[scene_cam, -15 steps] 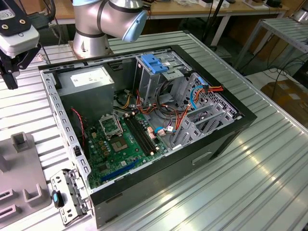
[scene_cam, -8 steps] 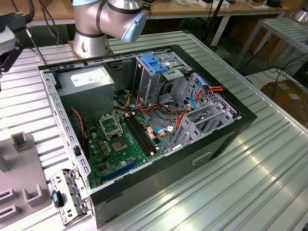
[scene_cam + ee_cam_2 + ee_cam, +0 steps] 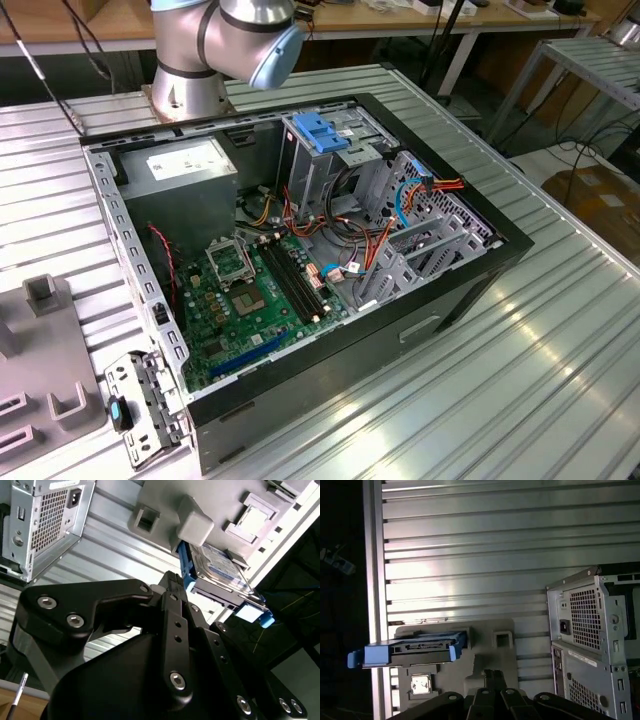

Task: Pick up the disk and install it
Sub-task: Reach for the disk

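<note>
Nearest the lens, the gripper [image 3: 172,580] is seen in the second wrist view. Its jaws are together and nothing is clamped between them. Just past them lies the disk [image 3: 220,570], with bright blue rails along its sides (its pale label faces the camera). It is carried on a grey holder [image 3: 210,500], and no contact between gripper and disk can be made out.

The holder is set on the ribbed bench [image 3: 470,555] beside the rear of the computer case [image 3: 590,630], near that vented rear panel but apart from it.

Farther off, in the exterior view, the case is laid on its side with its cover off. Its circuit board [image 3: 250,300] and the metal drive cage [image 3: 420,250] are exposed inside. The arm's base [image 3: 190,70] is mounted just behind the case.

The pick-up is judged to be the step in hand, and no further along than the approach, since the disk is ungrasped and outside the case. A grasp would call for the jaws to be parted wide enough to span the disk across its railed sides. They would also need to be squared to it, with the grip kept off the connector edge.
</note>
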